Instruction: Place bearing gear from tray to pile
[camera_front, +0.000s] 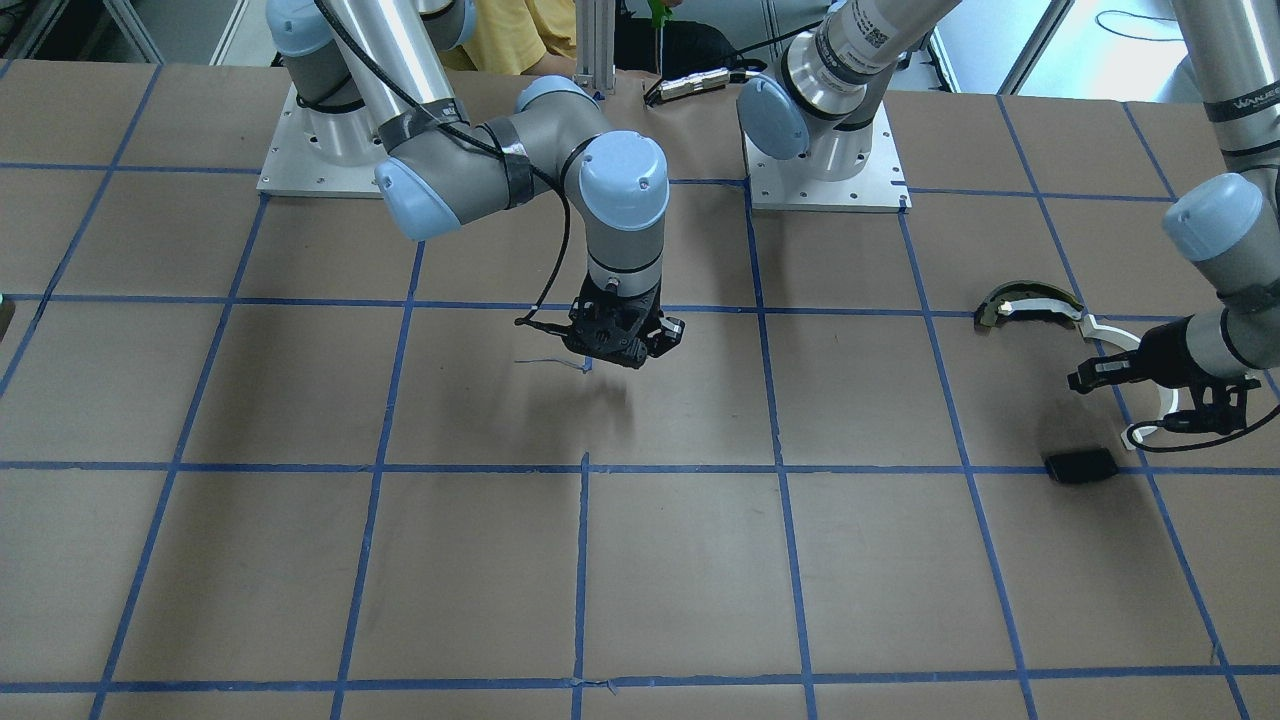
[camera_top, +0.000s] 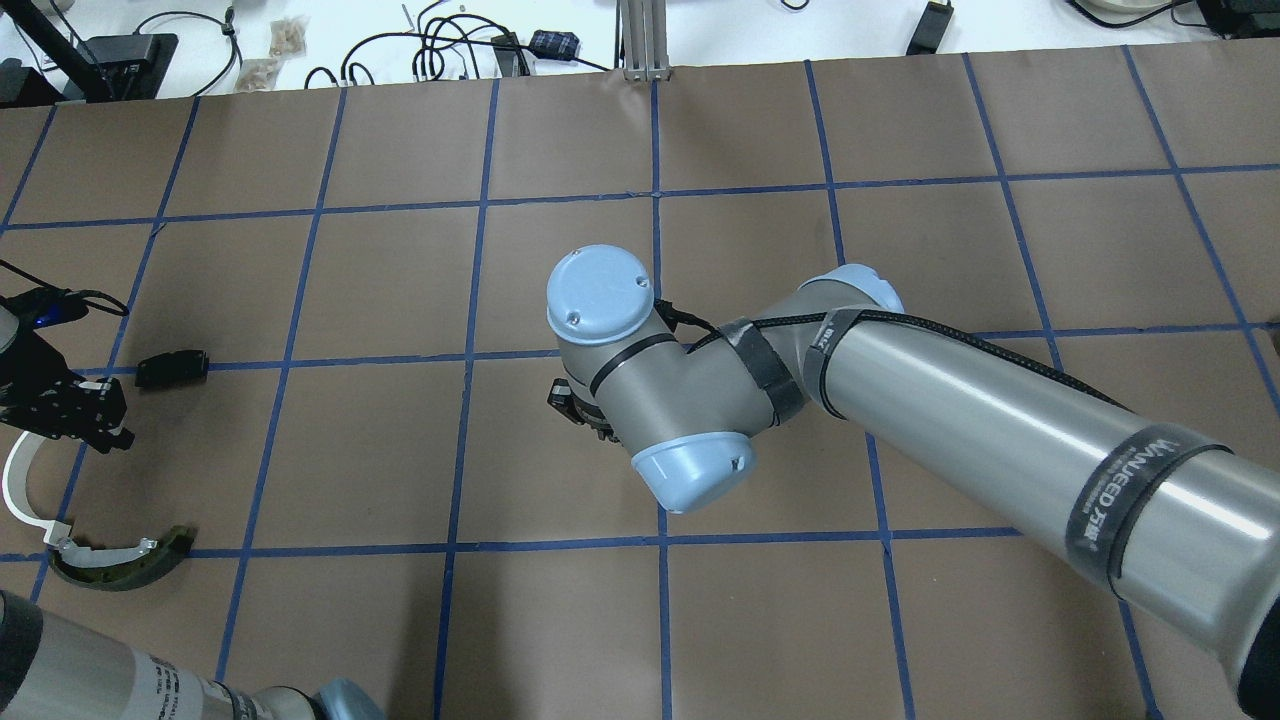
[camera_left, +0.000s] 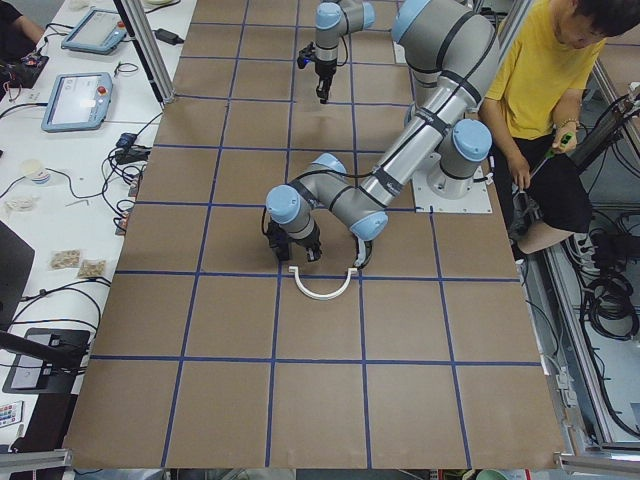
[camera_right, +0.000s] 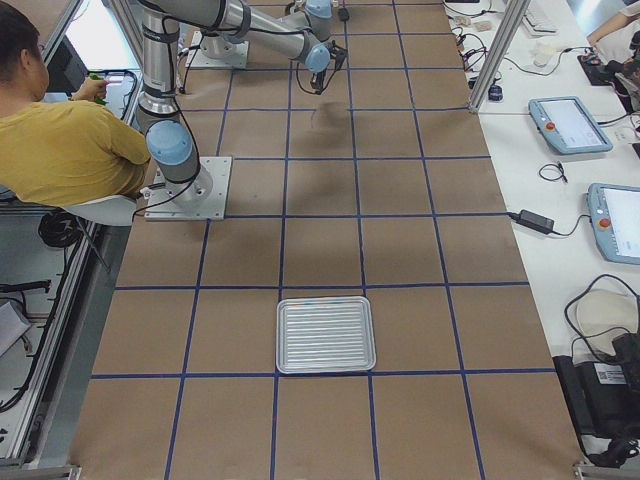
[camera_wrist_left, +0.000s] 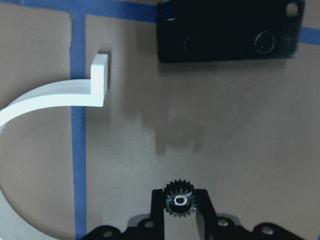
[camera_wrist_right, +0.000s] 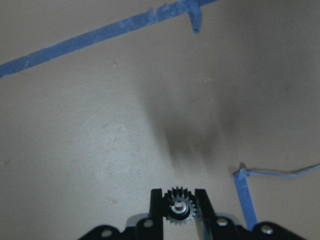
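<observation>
My left gripper (camera_wrist_left: 180, 204) is shut on a small black bearing gear (camera_wrist_left: 179, 199) and holds it above the table at the pile. The pile is a white curved strip (camera_wrist_left: 45, 95), a flat black plate with holes (camera_wrist_left: 230, 30) and a dark yellowish-metal curved piece (camera_front: 1025, 300). In the front-facing view the left gripper (camera_front: 1082, 378) hovers over the strip (camera_front: 1100, 328), with the plate (camera_front: 1080, 465) nearby. My right gripper (camera_wrist_right: 180, 205) is shut on a second bearing gear (camera_wrist_right: 180, 204), above bare table at the centre (camera_front: 610, 345). The ribbed metal tray (camera_right: 325, 335) lies far off.
A loose end of blue tape (camera_wrist_right: 245, 195) curls up from the table under the right gripper. A person in a yellow shirt (camera_left: 550, 70) sits behind the robot bases. Cables and tablets (camera_right: 570, 125) lie on the white bench beyond the table.
</observation>
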